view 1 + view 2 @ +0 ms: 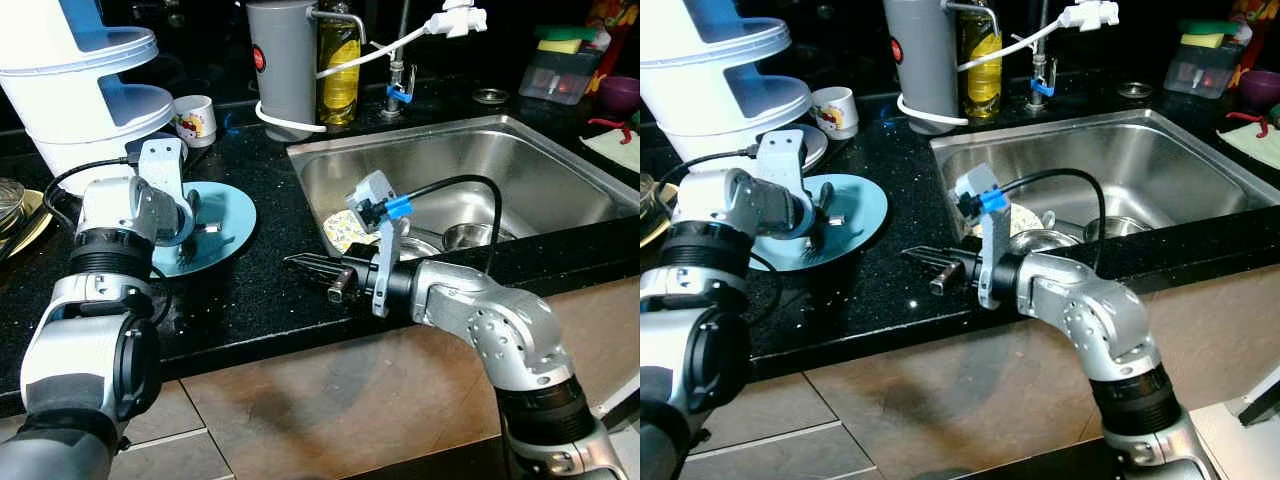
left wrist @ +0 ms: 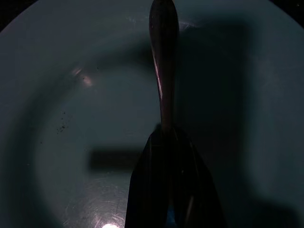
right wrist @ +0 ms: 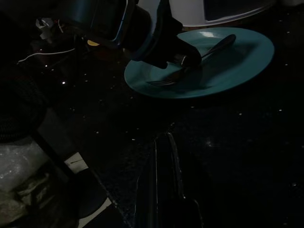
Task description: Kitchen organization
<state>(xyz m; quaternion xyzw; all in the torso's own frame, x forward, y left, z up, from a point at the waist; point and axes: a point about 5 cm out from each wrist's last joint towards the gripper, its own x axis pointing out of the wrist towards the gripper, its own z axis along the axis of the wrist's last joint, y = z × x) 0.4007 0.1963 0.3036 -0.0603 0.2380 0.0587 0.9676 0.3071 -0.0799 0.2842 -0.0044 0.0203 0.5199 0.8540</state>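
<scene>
Your left gripper (image 3: 183, 61) is down over the blue plate (image 1: 228, 215), and its 2 black fingers are pinched tight on a fork (image 3: 164, 80). In the left wrist view the fork handle (image 2: 164, 71) sticks straight out from between the fingers, over the plate. The right wrist view shows the fork's prongs low, at or just above the plate.

Your right gripper (image 1: 312, 267) waits low over the black counter (image 1: 260, 300), between the plate and the sink (image 1: 540, 170). Its 2 fingers lie close together with nothing in them.

Here is what could go wrong:

1. The fork is thin and smooth. If you lift fast or twist, it may swing in the pinch or slip out and clatter onto the plate.
2. The fork sits very near the plate. If you drag sideways, you may scrape the fork on the plate.
3. If you push down, the plate may tip or slide on the shiny counter.
4. Your 2 arms are near each other. If you carry the fork toward the sink, it may hit the right gripper.
</scene>
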